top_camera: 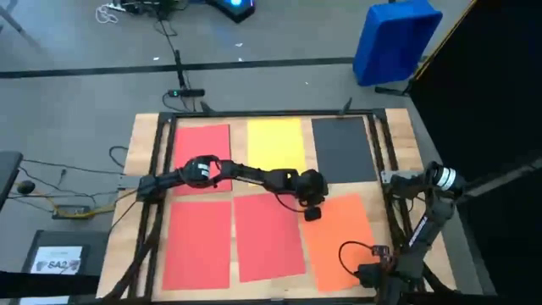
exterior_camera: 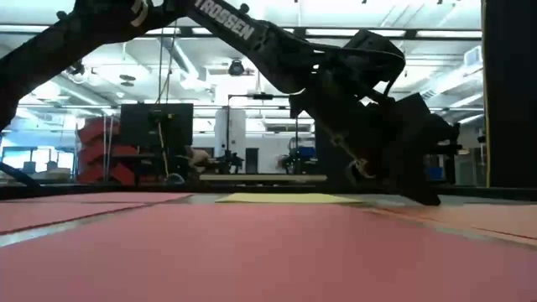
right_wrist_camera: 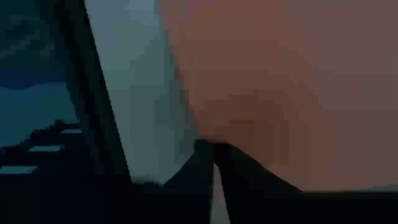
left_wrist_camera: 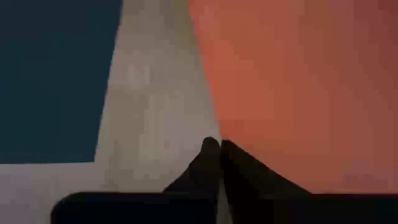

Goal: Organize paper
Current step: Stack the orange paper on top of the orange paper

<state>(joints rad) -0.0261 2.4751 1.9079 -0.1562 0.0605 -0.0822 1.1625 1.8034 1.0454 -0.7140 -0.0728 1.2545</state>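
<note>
Six sheets of paper lie flat on the table: red [top_camera: 201, 158], yellow [top_camera: 275, 144] and dark grey [top_camera: 343, 150] along the far side, two red [top_camera: 196, 246] [top_camera: 269, 237] and one orange [top_camera: 339, 241] along the near side. My left gripper [top_camera: 312, 213] is shut, its tips at the orange sheet's far-left corner. My right gripper [top_camera: 370, 273] is shut and points down at the orange sheet's right edge, close to its near corner. My left gripper's shut fingertips [left_wrist_camera: 217, 149] stand right on the orange sheet's far edge, slanting down from the table's left. The sheet lies flat; whether the tips touch it I cannot tell. My right gripper's shut fingertips [right_wrist_camera: 214, 149] stand at the orange sheet's right edge [right_wrist_camera: 186, 106], from above. The sheet lies flat; touching or not, I cannot tell.
A dark frame rail [top_camera: 383, 152] runs along the table's right side, close to my right gripper, with another [top_camera: 161, 161] on the left. A blue bin [top_camera: 395, 40] stands on the floor beyond the far right corner. Cables [top_camera: 51, 203] and a labelled box [top_camera: 58, 258] lie left of the table.
</note>
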